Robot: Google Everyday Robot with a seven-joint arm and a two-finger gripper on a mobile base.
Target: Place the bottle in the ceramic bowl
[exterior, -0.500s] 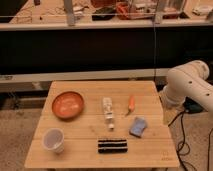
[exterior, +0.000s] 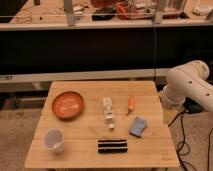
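No movement to report against half a second ago: same layout on the worktop [exterior: 150, 152], same arm pose. Reads as a task not yet started. Beside the worktop edge farthest from the ceramic bowl [exterior: 68, 104]: gripper [exterior: 169, 114], spread wide, empty. Flat mid-worktop, near that bowl without touching: bottle [exterior: 108, 113]. Counted: one bottle, one bowl, one plastic cup [exterior: 53, 139], one small orange item [exterior: 131, 105], one blue sponge [exterior: 138, 126], one dark bar [exterior: 112, 145].

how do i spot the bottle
Left of the white arm, whose end effector is out of view, stands a wooden table. The bottle lies at its middle, right of the orange bowl. It is slim, clear and lying flat, unlike the upright cup.
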